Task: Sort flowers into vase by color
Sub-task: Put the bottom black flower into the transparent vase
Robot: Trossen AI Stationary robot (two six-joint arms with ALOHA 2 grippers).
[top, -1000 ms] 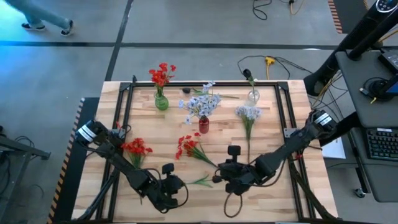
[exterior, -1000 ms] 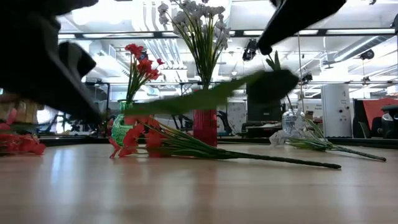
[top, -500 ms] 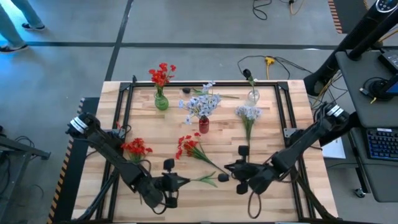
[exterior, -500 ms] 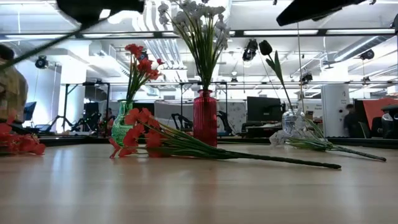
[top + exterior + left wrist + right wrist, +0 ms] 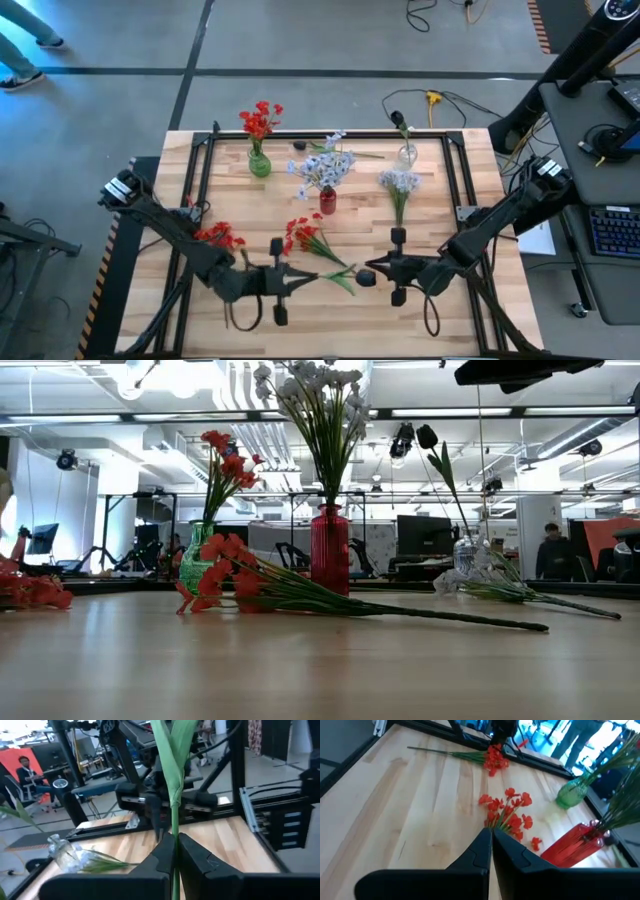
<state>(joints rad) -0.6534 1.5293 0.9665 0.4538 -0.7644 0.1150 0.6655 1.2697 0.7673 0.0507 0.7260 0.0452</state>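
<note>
Wood table [image 5: 450,215], 3 vases, flowers [image 5: 312,243] lying, lab bkgd

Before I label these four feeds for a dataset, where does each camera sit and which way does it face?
High: overhead, straight down on the table; both arms show.
Low: table height, level across the room; an arm's underside shows on top.
Left wrist: past the left pincer, shut on a green stem.
Right wrist: past the shut right pincer toward the loose red flowers.
Shared: high and low both see the red vase.
</note>
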